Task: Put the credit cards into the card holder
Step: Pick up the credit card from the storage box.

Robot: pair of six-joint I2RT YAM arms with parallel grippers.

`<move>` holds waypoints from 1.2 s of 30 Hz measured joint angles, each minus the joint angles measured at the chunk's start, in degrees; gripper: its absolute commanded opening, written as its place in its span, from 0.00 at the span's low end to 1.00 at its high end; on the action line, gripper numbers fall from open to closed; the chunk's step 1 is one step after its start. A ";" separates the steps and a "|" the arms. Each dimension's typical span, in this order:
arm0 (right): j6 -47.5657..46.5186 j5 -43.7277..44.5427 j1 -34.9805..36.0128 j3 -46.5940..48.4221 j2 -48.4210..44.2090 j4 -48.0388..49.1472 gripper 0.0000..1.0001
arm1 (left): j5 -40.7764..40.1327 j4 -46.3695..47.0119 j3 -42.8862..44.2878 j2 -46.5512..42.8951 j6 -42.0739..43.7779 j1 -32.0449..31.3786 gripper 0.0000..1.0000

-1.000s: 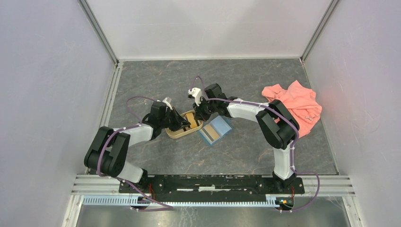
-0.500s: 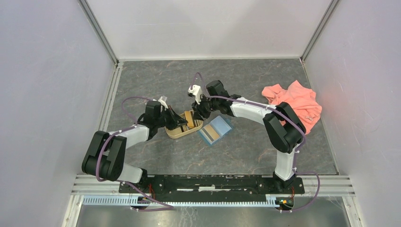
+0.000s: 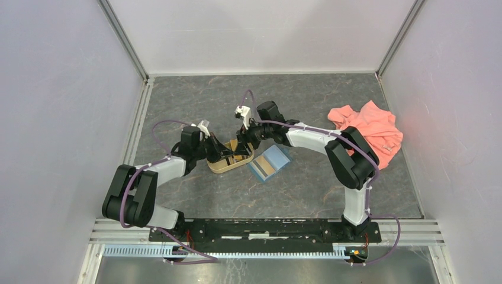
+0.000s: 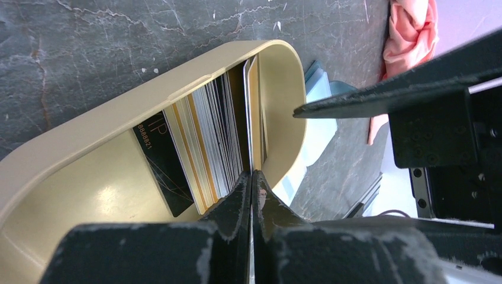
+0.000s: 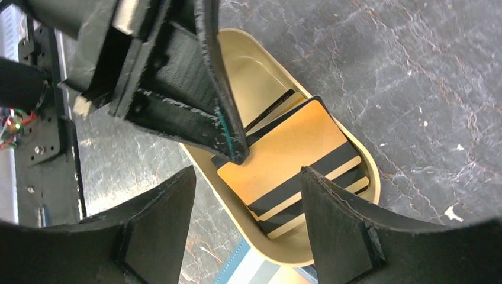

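A tan oval tray [image 3: 216, 168] holds the credit cards [image 3: 236, 148], a stack of gold and black ones. My left gripper [image 4: 252, 175] reaches into the tray [image 4: 284, 65] and is shut on the edge of one thin gold card [image 4: 251, 112] beside the leaning stack [image 4: 201, 130]. In the right wrist view its fingertips [image 5: 235, 151] pinch the corner of the top gold card [image 5: 284, 157]. My right gripper [image 5: 245, 207] hovers open above the cards, holding nothing. The teal card holder [image 3: 269, 163] lies open just right of the tray.
A pink cloth [image 3: 370, 133] is bunched at the right side of the grey stone-pattern table. One right finger [image 4: 367, 97] hangs close over the tray's far end in the left wrist view. White walls enclose the table on three sides.
My right gripper has gone from shut to partly open above the tray. My left gripper has stayed shut and its arm has drawn slightly left.
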 measured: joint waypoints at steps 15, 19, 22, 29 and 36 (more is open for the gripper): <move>23.45 9.29 -0.02 -0.02 2.71 6.99 0.78 | 1.44 2.05 -2.95 -3.32 7.43 0.15 0.02; 25.07 11.15 -0.04 -0.02 2.71 6.99 0.78 | 1.38 2.84 -4.17 -4.94 8.41 0.15 0.02; 25.75 11.76 -0.04 -0.02 2.71 6.99 0.82 | 1.33 3.37 -5.03 -6.45 9.05 0.15 0.02; 27.02 11.63 -0.04 -0.02 2.93 7.02 0.83 | 1.29 4.70 -6.56 -7.93 9.11 0.15 0.02; 28.13 11.15 0.00 -0.02 4.74 7.39 0.84 | 1.31 5.20 -6.93 -8.35 9.11 0.15 0.02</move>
